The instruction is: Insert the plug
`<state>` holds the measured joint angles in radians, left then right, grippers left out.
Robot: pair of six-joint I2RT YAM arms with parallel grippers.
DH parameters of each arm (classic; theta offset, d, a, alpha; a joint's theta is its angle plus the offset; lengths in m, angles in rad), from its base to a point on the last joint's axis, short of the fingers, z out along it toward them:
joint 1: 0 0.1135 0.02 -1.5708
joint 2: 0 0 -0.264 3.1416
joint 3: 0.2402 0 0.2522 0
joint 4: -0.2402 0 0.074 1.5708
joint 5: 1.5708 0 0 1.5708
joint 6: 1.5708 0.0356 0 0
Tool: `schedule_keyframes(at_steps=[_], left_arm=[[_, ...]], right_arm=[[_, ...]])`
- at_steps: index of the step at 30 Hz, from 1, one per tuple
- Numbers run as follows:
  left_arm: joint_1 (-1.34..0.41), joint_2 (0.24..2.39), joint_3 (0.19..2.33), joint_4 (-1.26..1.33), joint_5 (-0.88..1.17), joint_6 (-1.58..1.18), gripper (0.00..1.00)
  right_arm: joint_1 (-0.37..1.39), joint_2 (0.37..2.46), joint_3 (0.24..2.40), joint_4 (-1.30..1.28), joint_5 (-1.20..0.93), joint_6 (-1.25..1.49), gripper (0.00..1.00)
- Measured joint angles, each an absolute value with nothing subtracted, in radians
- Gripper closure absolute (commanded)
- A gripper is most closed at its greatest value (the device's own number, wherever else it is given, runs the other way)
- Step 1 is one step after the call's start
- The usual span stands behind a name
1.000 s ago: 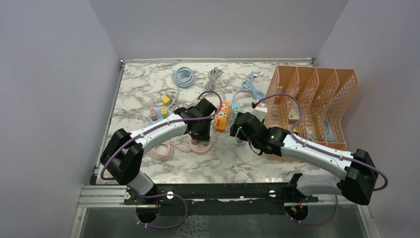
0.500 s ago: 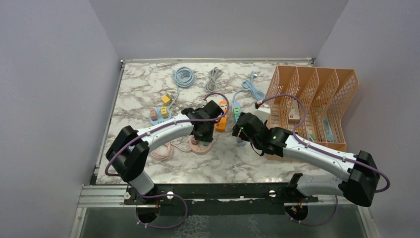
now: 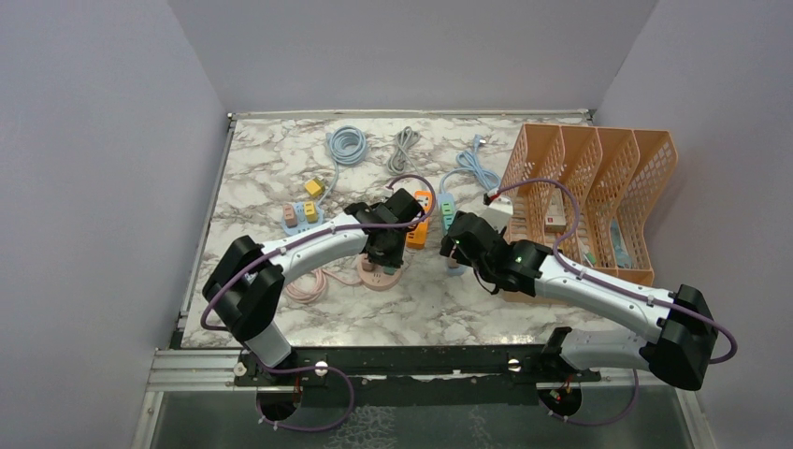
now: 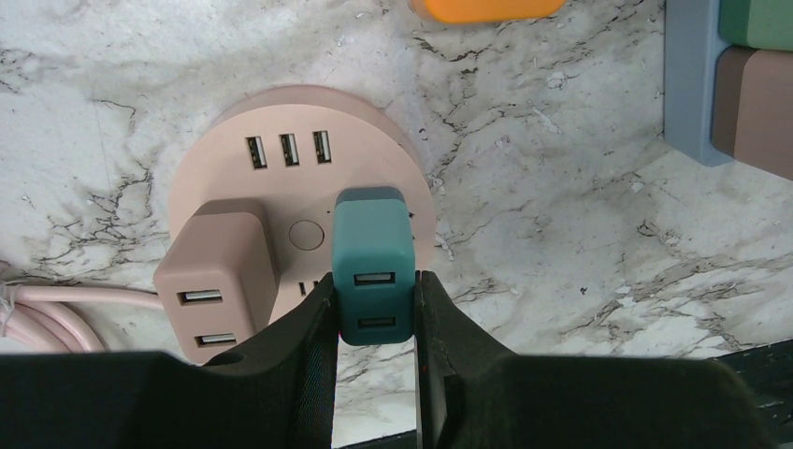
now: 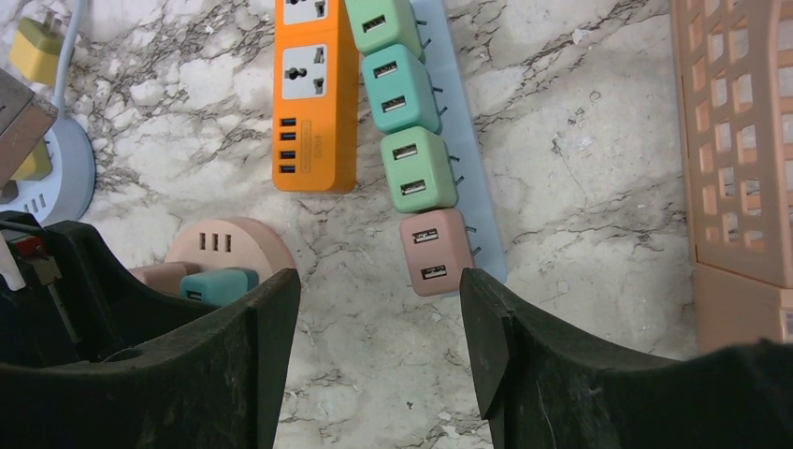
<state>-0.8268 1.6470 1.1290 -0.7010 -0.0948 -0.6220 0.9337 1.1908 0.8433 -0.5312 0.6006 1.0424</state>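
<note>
Over the past second the left arm has swung its elbow rightward and the right arm has edged forward; the plugs and strips on the table have not shifted. The left gripper [image 4: 374, 292] is clamped narrowly on the teal plug [image 4: 374, 267], a finger pressed against each side. The plug is a small rounded block with two USB ports stacked on the face that looks toward the wrist camera. It stands upright on the top of the round pink socket hub [image 4: 281, 173], just right of the hub's centre button. Whether it is pushed fully home cannot be told. A little to its left stands a dusty-pink adapter [image 4: 220, 276] of the same shape, and three USB slots sit along the hub's far edge.

The right gripper [image 5: 377, 285] hovers with its jaws wide apart and nothing between them, above the near end of the pale-blue strip.

The table [image 3: 281, 159] is white marble with grey veining, closed in by plain pale-lilac walls at the left, back and right.

Just beyond the hub lies an orange power strip [image 5: 316, 94]. Beside that is a pale-blue strip [image 5: 482, 215] carrying a row of green adapters and one pink one. A round blue hub [image 3: 301, 213] with yellow and pink plugs sits to the left. A blue coiled cable [image 3: 348, 145] and a grey cable [image 3: 405, 145] lie near the back wall. An orange file rack [image 3: 598, 187] fills the right side, and a pink cord [image 3: 309, 285] loops off the hub toward the left arm.
</note>
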Motion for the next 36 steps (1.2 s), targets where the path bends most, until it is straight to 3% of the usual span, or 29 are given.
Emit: schedule_keyframes(at_steps=[6, 12, 24, 36], left_arm=[[-0.826, 1.658, 1.191, -0.752, -0.093, -0.616, 0.6], [-0.826, 1.689, 1.26, -0.812, -0.088, -0.602, 0.36], [-0.81, 1.593, 1.435, -0.828, -0.139, -0.558, 0.35], [-0.572, 1.576, 1.449, -0.724, -0.248, -0.53, 0.38]], right_arm=[[0.934, 1.179, 0.843, -0.548, 0.623, 1.042, 0.37], [0.934, 1.155, 0.844, -0.554, 0.647, 1.042, 0.37], [0.934, 1.154, 0.844, -0.557, 0.692, 1.041, 0.37], [0.932, 1.164, 0.85, -0.583, 0.637, 1.118, 0.37]])
